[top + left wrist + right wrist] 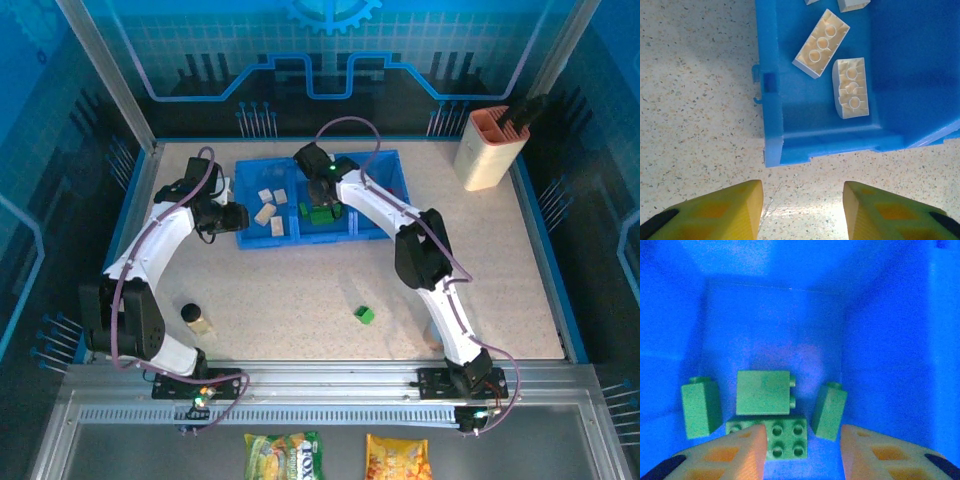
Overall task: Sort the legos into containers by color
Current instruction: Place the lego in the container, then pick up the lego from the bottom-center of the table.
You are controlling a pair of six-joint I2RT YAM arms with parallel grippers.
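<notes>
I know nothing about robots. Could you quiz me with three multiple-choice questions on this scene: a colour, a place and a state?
1. The bricks in the left compartment of the blue tray are: A red; B green; C cream.
2. The stray green brick lies: A on the table; B in the tray; C in the beige holder.
3. The left jaws are: A shut on a brick; B apart and empty; C clamped on the tray's rim.
Answers: C, they look cream from above; A, it sits alone in front of the tray; B, bare table shows between them.
</notes>
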